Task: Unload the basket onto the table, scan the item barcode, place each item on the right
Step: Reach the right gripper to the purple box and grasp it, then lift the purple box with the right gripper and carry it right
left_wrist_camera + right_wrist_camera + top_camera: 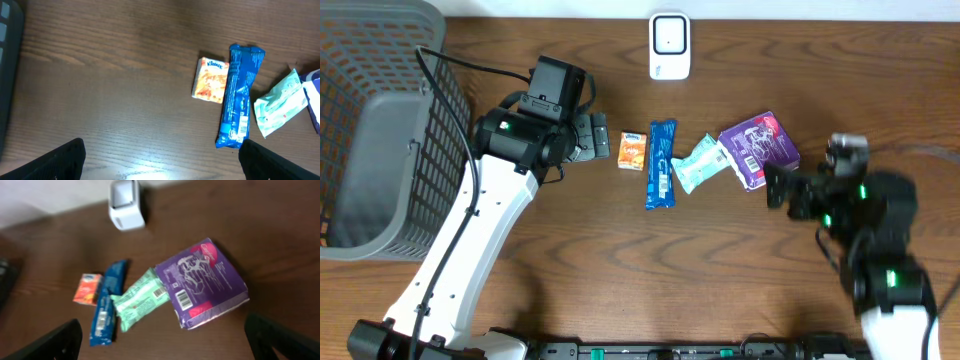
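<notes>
Progress: nothing is done as far as can be seen; no item is lifted or presented, so picking, turning the code to the reader and scanning all remain.

1. Desk: brown wood grain, carrying everything below.
2. Mesh basket: grey, at the left edge, nothing seen inside it.
3. Left gripper: released, jaws wide and empty, just left of the row of items.
4. Right gripper: released and empty, just right of the row, nearest the purple packet.
5. Purple packet: right end of the row, lying flat. A barcode faces up on a white panel; other print is too blurred to read.
6. Blue wrapped bar: lengthwise mid-row; print unreadable.
7. Scanner: small white unit at the far edge, well apart from the items.
8. Green pack: tilted, between bar and purple packet, touching both; label print illegible.
9. Kleenex pack: orange, left end of the row, touching the bar; "Kleenex" reads clearly
</notes>
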You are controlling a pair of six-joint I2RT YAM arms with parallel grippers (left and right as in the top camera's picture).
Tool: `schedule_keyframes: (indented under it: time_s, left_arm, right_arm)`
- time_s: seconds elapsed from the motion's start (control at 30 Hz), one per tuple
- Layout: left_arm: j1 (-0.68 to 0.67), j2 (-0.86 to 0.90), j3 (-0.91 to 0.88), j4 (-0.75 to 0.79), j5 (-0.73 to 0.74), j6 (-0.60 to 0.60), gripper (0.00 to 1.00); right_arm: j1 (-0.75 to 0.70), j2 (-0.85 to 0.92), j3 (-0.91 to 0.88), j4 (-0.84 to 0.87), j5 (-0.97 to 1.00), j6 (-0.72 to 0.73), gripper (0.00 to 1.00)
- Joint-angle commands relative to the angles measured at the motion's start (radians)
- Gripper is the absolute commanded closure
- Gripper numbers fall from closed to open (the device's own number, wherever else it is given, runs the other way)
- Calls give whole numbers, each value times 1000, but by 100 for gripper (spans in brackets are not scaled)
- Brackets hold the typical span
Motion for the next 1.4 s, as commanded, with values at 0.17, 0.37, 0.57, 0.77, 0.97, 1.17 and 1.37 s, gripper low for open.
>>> schedule_keyframes:
  time_s: [0.17, 0.37, 0.57, 0.77, 0.97, 1.17, 1.37]
  left_arm:
    - [2, 6, 4, -3, -6, 10, 2]
    - [2, 6, 4, -3, -6, 10, 2]
    - [2, 6, 4, -3, -6, 10, 2]
    - [2, 6, 4, -3, -6, 10, 2]
    - [2, 6, 4, -3, -6, 10, 2]
    - [2, 6, 4, -3, -6, 10, 2]
    - [2, 6, 4, -3, -6, 10, 2]
  right_arm:
    - [-17, 386, 124, 16, -111, 68, 1]
    - [-209, 492, 123, 95, -171, 380, 1]
    - [-245, 579, 108, 97, -112, 341, 7]
    - [-245, 760, 107, 272, -342, 284, 20]
    - [-245, 906, 106, 333, -336, 365, 25]
    - [-245, 983, 107, 368, -333, 361, 53]
    - [-245, 930, 108, 349, -333, 335, 99]
